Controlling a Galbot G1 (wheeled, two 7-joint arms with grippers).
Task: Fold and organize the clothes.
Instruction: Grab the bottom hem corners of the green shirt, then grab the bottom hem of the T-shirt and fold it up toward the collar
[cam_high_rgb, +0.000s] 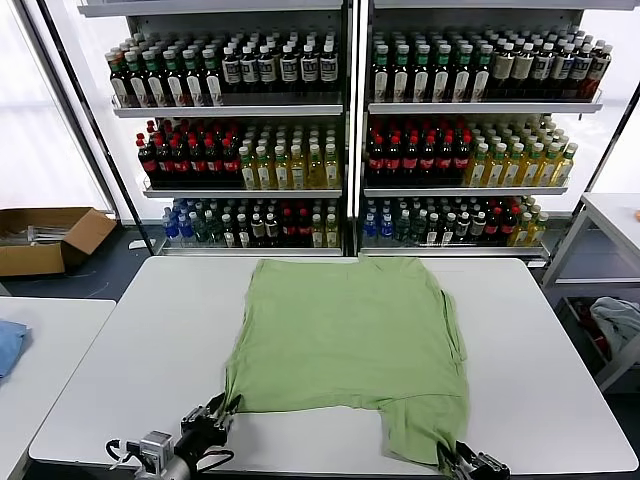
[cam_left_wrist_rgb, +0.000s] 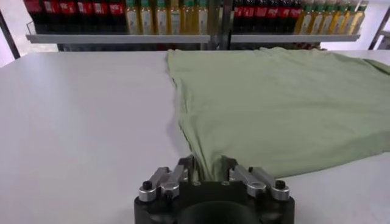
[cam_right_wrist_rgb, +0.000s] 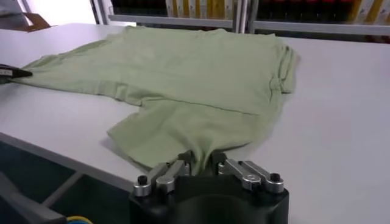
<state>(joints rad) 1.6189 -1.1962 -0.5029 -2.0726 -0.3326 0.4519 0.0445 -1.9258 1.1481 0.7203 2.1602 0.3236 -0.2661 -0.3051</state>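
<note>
White table (cam_high_rgb: 120, 380): both claws (cam_left_wrist_rgb: 207, 169) (cam_right_wrist_rgb: 202, 159) pinched on the shirt's (cam_high_rgb: 345, 335) near corners.

A plain light green shirt (cam_high_rgb: 345, 335) lies spread flat on the white table.

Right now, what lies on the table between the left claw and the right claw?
In the head view, the light green cotton shirt's near hem, then bare white table, lies between left claw and right claw, each pinching a corner.

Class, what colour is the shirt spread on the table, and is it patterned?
Plain light green shirt, no pattern showing; clearest in the head view.
</note>
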